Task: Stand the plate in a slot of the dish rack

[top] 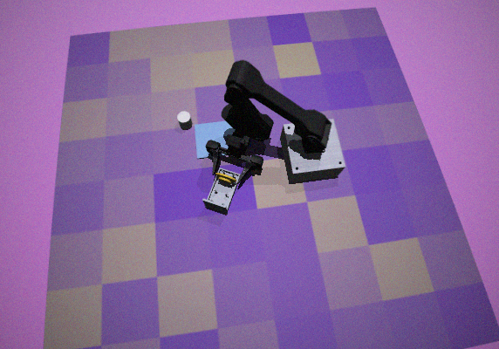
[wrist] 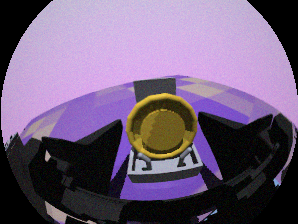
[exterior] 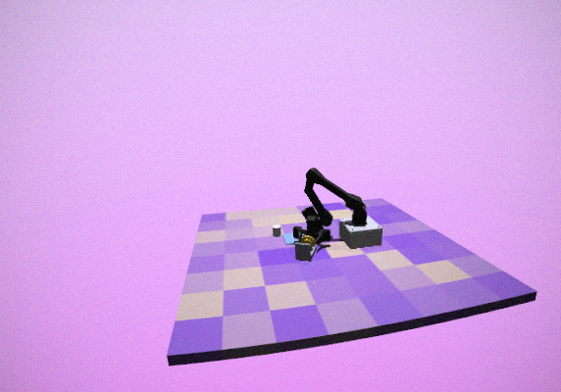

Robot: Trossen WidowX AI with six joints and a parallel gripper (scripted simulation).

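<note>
The yellow plate (top: pixel 225 178) (exterior: pixel 307 240) (wrist: pixel 162 131) stands upright, leaning a little, in the end of the dish rack nearer the arm. The grey dish rack (top: pixel 220 197) (exterior: pixel 304 252) (wrist: pixel 164 176) has an upright wall at its far end and small curved rails, two of which show below the plate in the wrist view. My gripper (top: pixel 228 179) (wrist: pixel 160 119) is open, with one finger on each side of the plate's rim and narrow gaps showing between fingers and rim in the wrist view. The plate's lower edge in the slot is partly hidden.
A light blue square (top: pixel 206 141) (exterior: pixel 289 238) lies behind the gripper, partly under the arm. A small cylinder with a white top (top: pixel 184 119) (exterior: pixel 277 230) stands beyond it. The arm's grey base block (top: pixel 324 163) (exterior: pixel 362 237) is to the right of the rack.
</note>
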